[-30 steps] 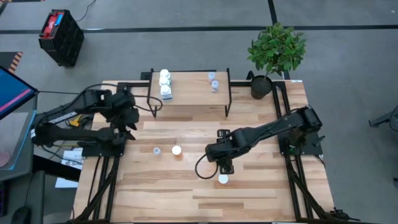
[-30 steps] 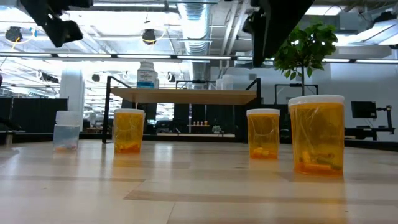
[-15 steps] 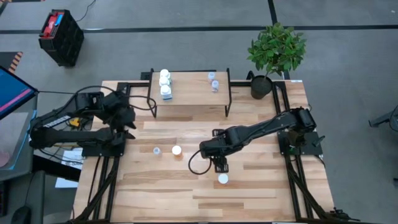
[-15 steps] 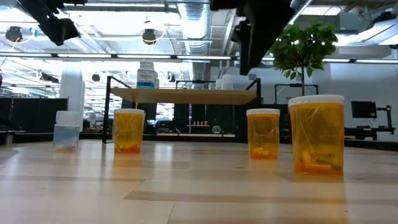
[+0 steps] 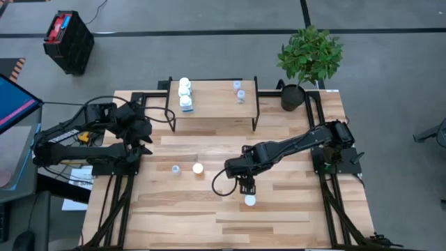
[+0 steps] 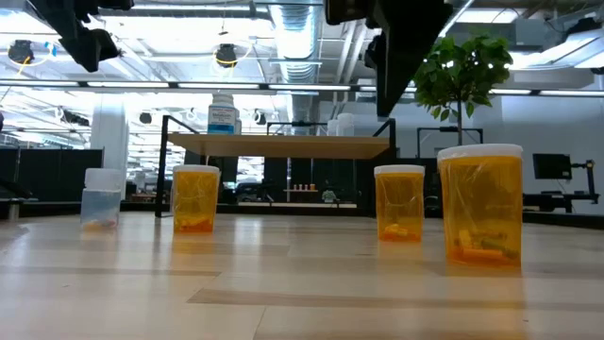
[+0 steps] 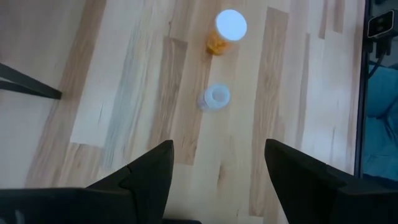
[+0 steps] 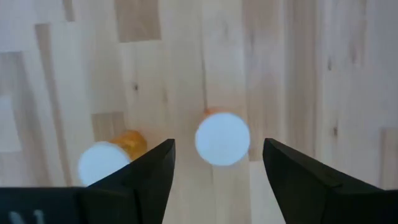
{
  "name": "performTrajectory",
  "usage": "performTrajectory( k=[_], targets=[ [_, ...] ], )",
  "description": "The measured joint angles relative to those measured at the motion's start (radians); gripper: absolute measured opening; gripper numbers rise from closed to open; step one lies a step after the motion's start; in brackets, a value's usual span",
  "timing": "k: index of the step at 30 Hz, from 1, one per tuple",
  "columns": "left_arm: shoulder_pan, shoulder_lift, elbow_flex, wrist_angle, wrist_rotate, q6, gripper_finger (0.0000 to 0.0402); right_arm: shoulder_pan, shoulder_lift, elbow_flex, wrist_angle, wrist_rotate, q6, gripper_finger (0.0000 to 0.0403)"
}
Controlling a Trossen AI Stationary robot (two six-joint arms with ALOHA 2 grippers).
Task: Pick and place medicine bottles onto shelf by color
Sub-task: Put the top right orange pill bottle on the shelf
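No readable text, brand, number or sign in any view. White bottle (image 6: 224,115) on the shelf (image 6: 283,144), upper centre-left of the low view, has a blue label band, print too small to read. Orange bottles (image 6: 479,205) in the low view show no legible labels. Red and black crate (image 5: 67,40), upper left of the high view, has no readable marking. Screen (image 5: 14,101) at the left edge of the high view shows colour only, no characters. Papers (image 5: 78,183) beside the table at lower left of the high view: print not legible.
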Motion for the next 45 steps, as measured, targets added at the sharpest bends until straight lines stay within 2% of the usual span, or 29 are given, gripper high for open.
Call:
performTrajectory(
  k=[7,13,17,22,28,40,45],
  targets=[
    [0.000,0.000,0.000,0.000,0.000,-0.007,0.0238,0.002,-0.001,-0.024,0.001,0.022,0.003,0.0295],
    [0.000,0.000,0.000,0.000,-0.017,-0.009,0.0238,0.003,-0.001,-0.024,0.005,0.023,0.028,0.0297],
    [0.000,0.000,0.000,0.000,-0.054,-0.019,0.0238,0.021,-0.001,-0.024,-0.035,0.025,-0.023,0.0297],
    [0.000,0.000,0.000,0.000,-0.063,-0.022,0.0238,0.067,-0.001,-0.058,-0.069,0.122,-0.026,0.0297],
    [0.000,0.000,0.000,0.000,-0.065,-0.013,0.0238,0.104,0.000,-0.140,-0.059,0.130,-0.017,0.0297],
    [0.000,0.000,0.000,0.000,-0.065,-0.010,0.0238,0.032,-0.007,-0.150,0.046,0.130,-0.074,0.0297],
    [0.000,0.000,0.000,0.000,-0.071,-0.010,0.0238,0.015,-0.007,-0.168,0.114,0.094,-0.079,0.0297]
  ],
)
